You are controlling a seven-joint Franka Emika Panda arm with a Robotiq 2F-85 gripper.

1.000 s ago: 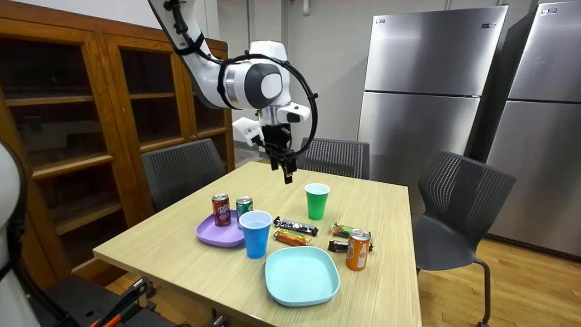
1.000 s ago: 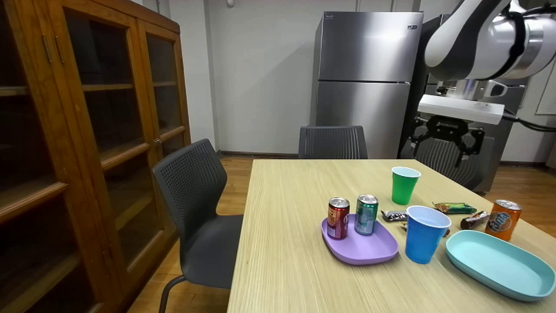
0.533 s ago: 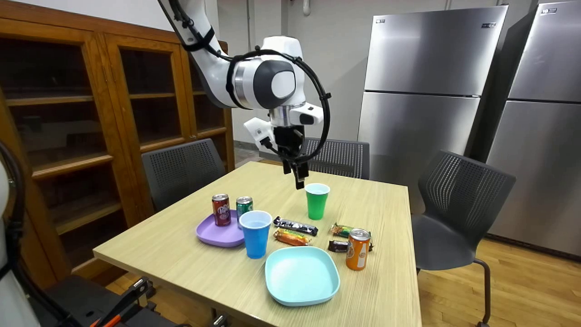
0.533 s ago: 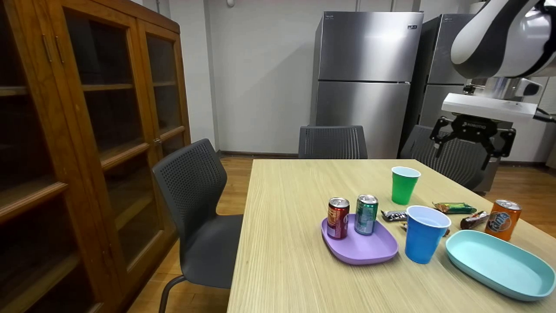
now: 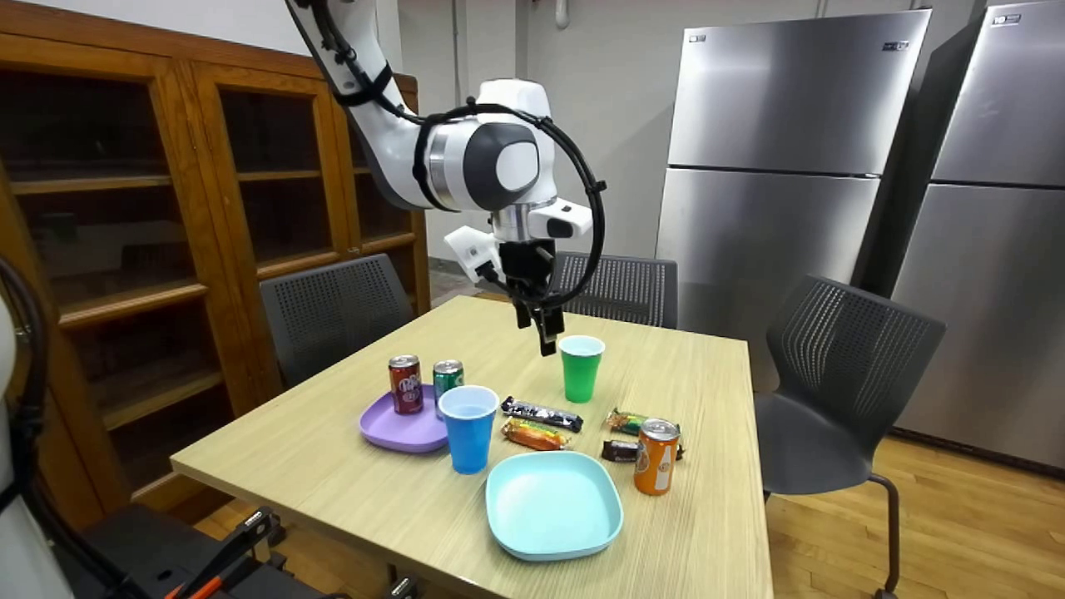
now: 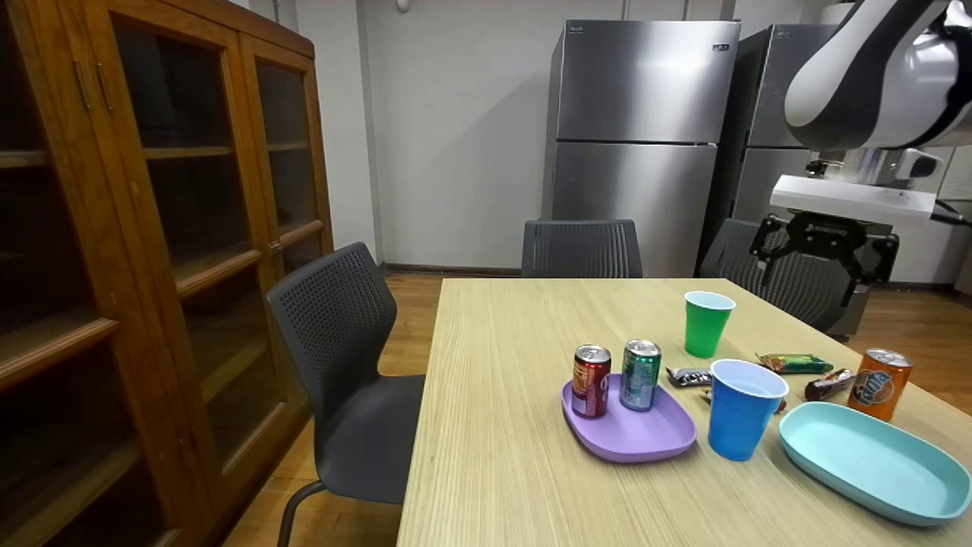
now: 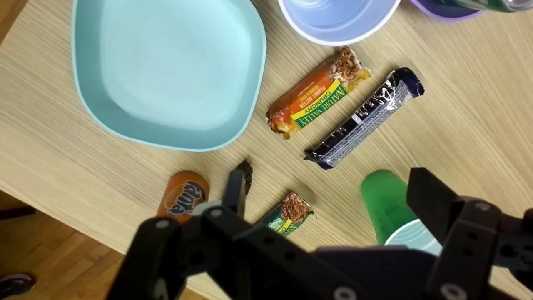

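Note:
My gripper (image 5: 537,334) is open and empty, pointing down above the table; it also shows in an exterior view (image 6: 806,282) and the wrist view (image 7: 327,179). In the wrist view, a green cup (image 7: 381,196) stands below the right finger, partly hidden by it. A green-wrapped bar (image 7: 287,214) lies between the fingers, partly covered by the gripper. A brown bar (image 7: 247,175) shows behind the left finger. An orange Nature Valley bar (image 7: 314,98) and a dark-wrapped bar (image 7: 366,121) lie further up. An orange Fanta can (image 7: 183,198) stands left of the left finger.
A teal plate (image 5: 553,507) lies at the table's near side, with a blue cup (image 5: 469,437) beside it. A purple plate (image 6: 634,441) holds a red can (image 6: 591,384) and a green can (image 6: 641,376). Chairs (image 5: 840,399) surround the table. A wooden cabinet (image 6: 175,251) stands along one side.
My gripper has moved to the right in both exterior views, then slightly down. It has stayed open. The objects on the table have not moved.

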